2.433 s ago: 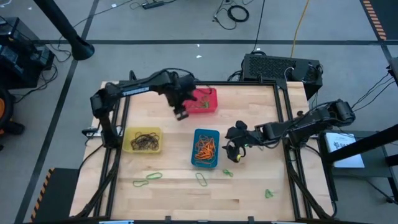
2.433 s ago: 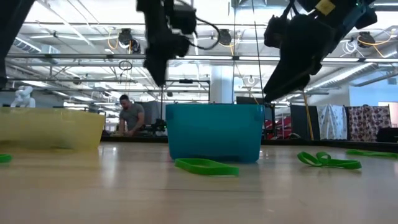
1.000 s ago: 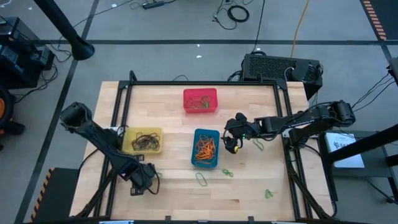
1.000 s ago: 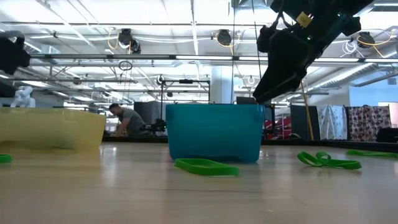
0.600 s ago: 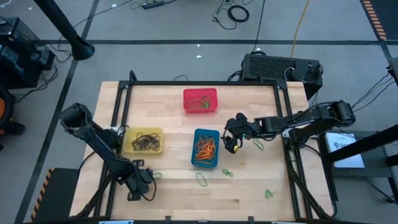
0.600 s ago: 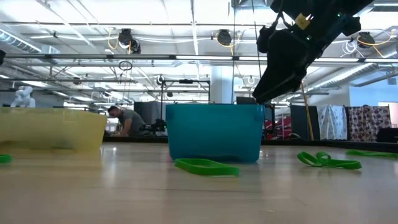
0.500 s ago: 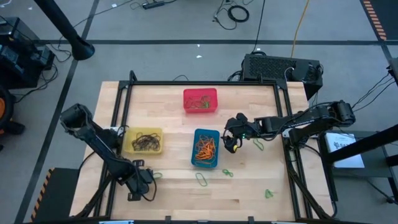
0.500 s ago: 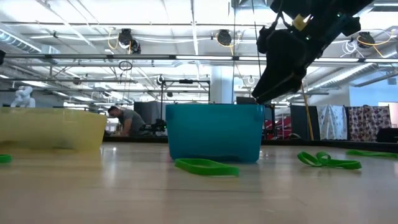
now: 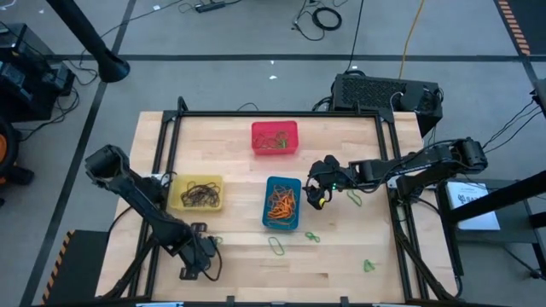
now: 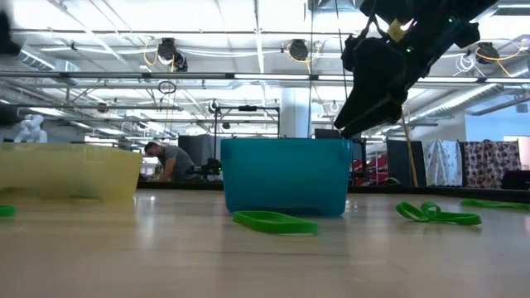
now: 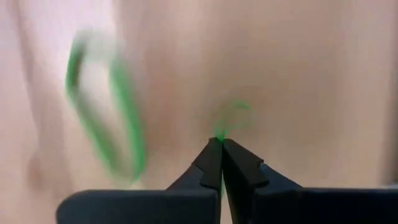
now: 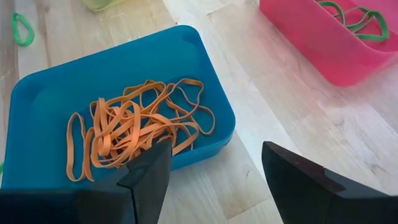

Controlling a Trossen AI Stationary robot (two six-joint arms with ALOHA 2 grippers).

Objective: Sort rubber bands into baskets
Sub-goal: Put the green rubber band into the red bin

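- Left tool (image 11: 221, 144) sits low over the desk's (image 9: 341, 256) near-left part, its tips pinched together on a thin green rubber band (image 11: 231, 118).
- Right tool (image 12: 214, 163) hangs just beside the blue basket (image 12: 37, 99) of orange bands (image 12: 134, 127), spread wide and holding nothing.
- Red basket (image 9: 275, 138) stands farther back, yellow basket (image 9: 197, 193) at left.

Three baskets sit out, one red (image 9: 275, 138), one blue (image 9: 282, 203), one yellow (image 9: 196, 193), with roughly four green rubber bands (image 9: 277, 246) loose on the surface (image 9: 341, 264) and two grippers.
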